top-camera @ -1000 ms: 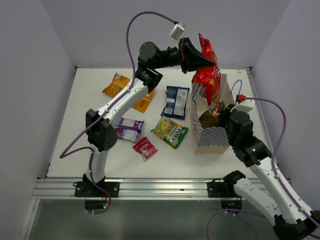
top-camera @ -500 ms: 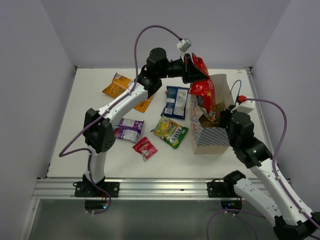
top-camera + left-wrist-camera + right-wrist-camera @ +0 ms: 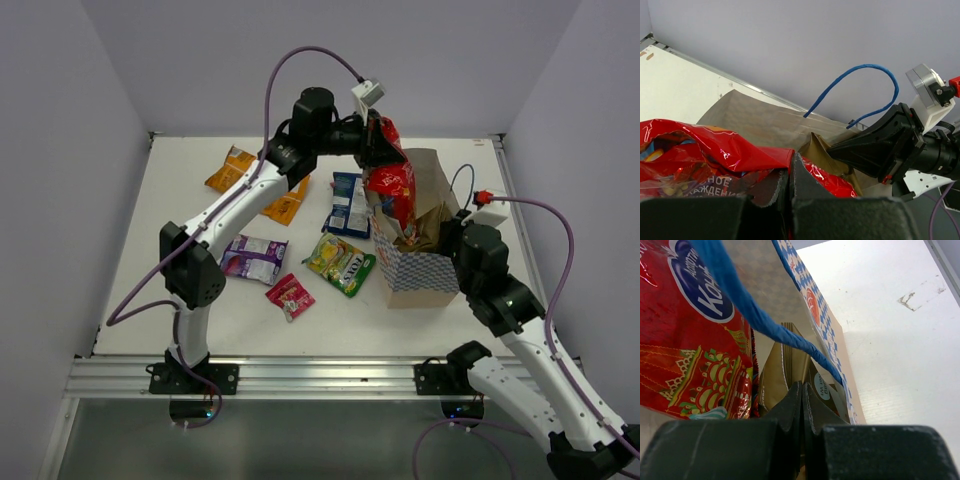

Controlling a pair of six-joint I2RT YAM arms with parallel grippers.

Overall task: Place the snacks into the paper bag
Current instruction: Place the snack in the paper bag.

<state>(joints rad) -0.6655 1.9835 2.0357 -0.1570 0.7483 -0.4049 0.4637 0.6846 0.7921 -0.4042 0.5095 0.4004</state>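
My left gripper is shut on the top of the red packet, which hangs partly inside the mouth of the paper bag. In the left wrist view my left gripper pinches the red packet above the paper bag. My right gripper is shut on a brown packet in the bag's mouth. In the right wrist view my right gripper sits beside the red packet, the blue cord handle and the zigzag bag wall. The brown packet sits inside the bag.
Loose on the table left of the bag lie an orange packet, a second orange one, a dark blue packet, a purple packet, a yellow-green packet and a small pink-red packet. Walls enclose the table.
My left gripper has come down and slightly left, lowering the red packet from above the bag into its mouth. The bag's top has spread leftward. The right arm has held still.
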